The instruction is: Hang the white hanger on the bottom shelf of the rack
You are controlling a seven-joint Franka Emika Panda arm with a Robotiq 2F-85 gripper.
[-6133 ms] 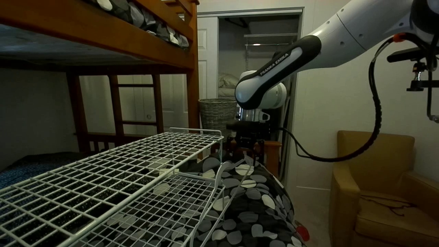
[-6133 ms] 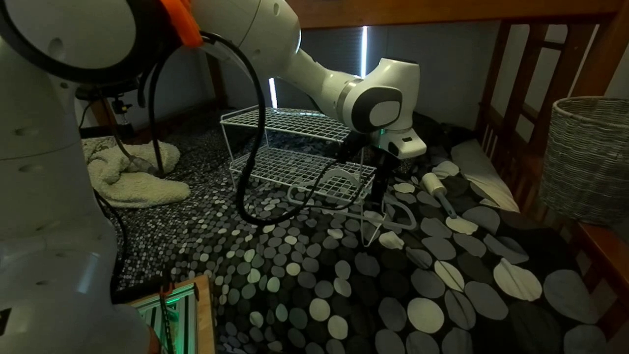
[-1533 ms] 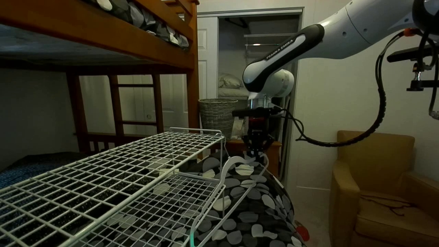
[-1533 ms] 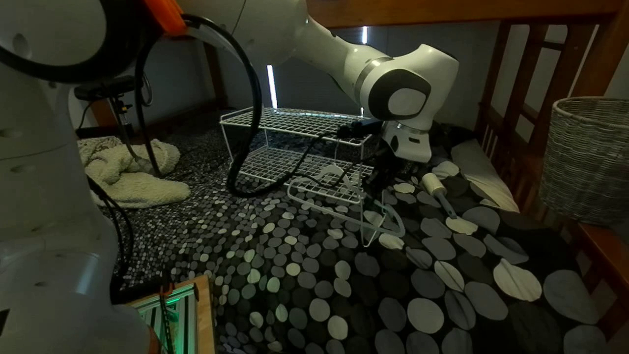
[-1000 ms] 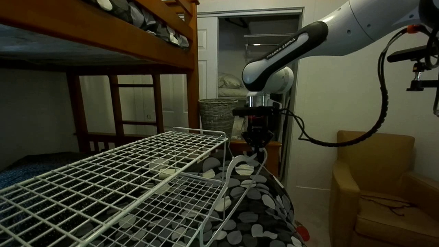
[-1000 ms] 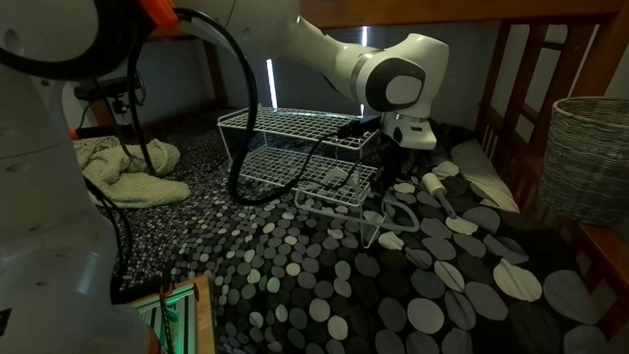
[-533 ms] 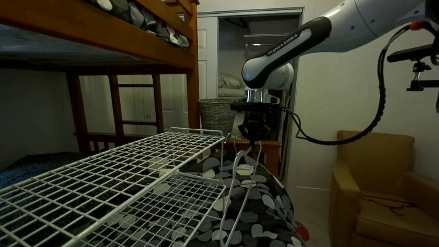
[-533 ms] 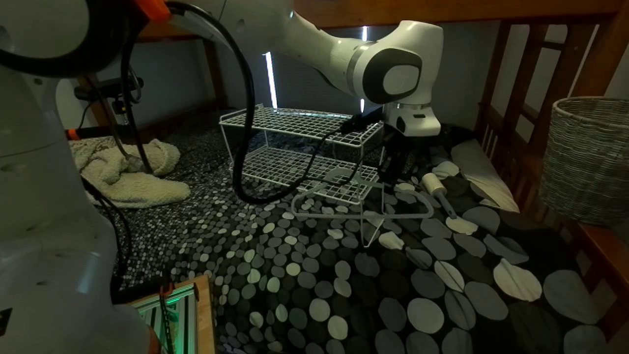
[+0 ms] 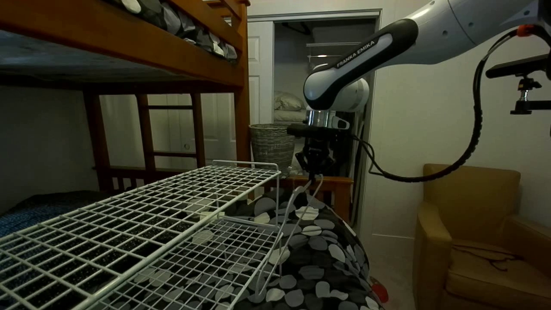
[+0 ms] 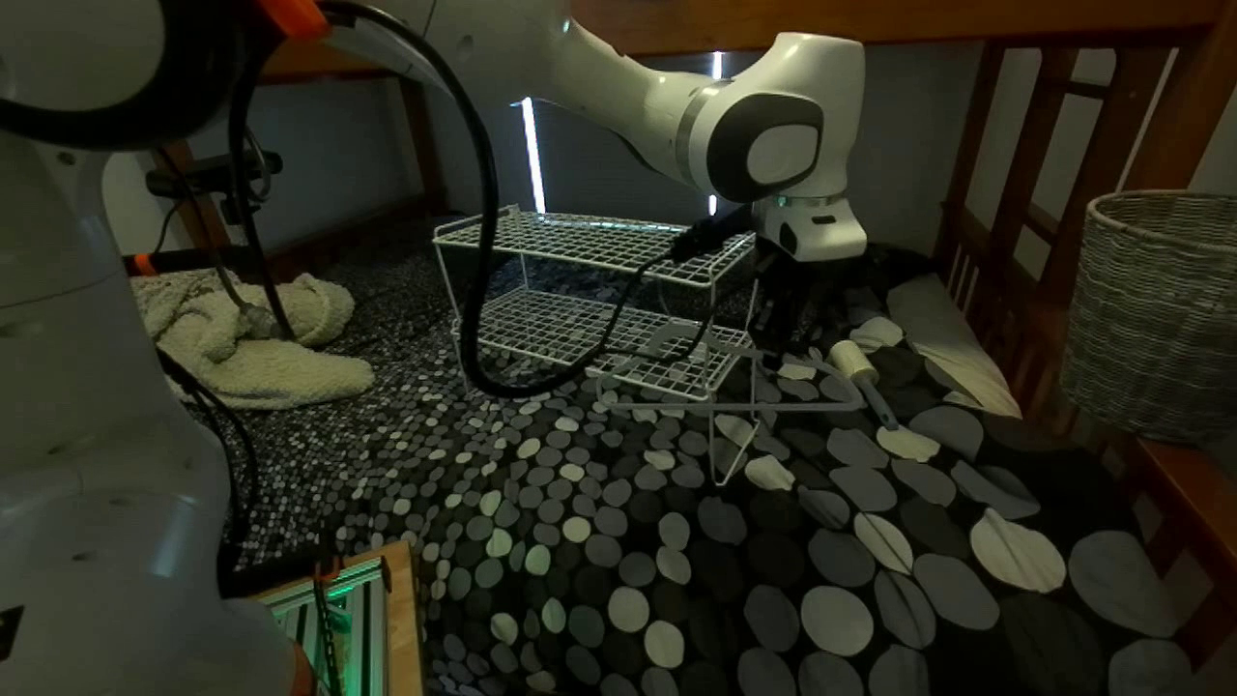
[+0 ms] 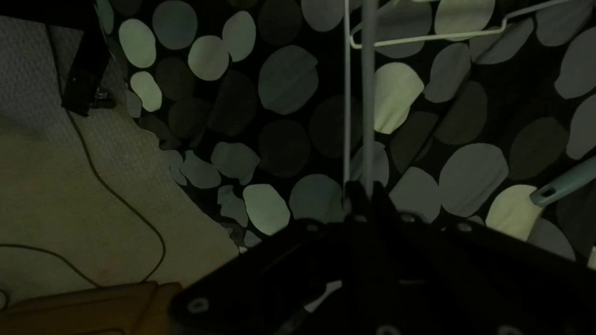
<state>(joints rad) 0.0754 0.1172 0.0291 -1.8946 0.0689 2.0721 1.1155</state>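
My gripper (image 9: 312, 177) is shut on the white hanger (image 9: 289, 206), beside the end of the rack (image 10: 599, 246). In an exterior view the hanger (image 10: 802, 407) hangs below the fingertips, its long bar nearly level and crossing in front of the rack's end leg. The bottom shelf (image 10: 541, 324) lies left of my gripper, with part of the hanger overlapping it in view. In the wrist view the hanger's pale bars (image 11: 368, 93) run forward from the closed fingers (image 11: 356, 193). Its hook is too faint to place surely.
The rack stands on dotted bedding (image 10: 667, 580), under the bunk bed's wooden frame (image 9: 172, 56). A lint roller (image 10: 854, 362) lies right of my gripper. The arm's black cable (image 10: 474, 290) loops before the rack. A wicker basket (image 10: 1150, 319) stands far right.
My gripper has risen with the hanger, and the hanger's bar has swung from tilted to nearly level. The rack shifted slightly a second ago and stands back at its former place.
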